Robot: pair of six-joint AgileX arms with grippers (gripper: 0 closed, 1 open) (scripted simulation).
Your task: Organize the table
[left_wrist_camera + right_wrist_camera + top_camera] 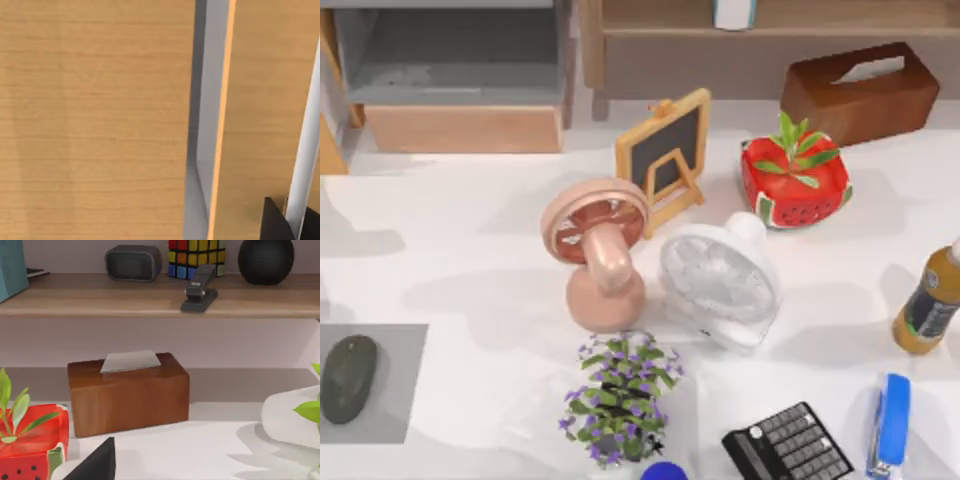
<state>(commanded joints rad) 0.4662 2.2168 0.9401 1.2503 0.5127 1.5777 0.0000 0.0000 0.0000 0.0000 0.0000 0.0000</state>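
Bench (450, 250) still cluttered mid-surface — pink fan (600, 255), white fan (720, 280), chalkboard (665, 155), potted plant (618, 398), calculator (788, 445) unsorted; most work seemingly remains; end effector states: cannot tell.

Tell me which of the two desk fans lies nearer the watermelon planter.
The white fan: it lies right of the pink fan, just below-left of the watermelon planter in the top view.
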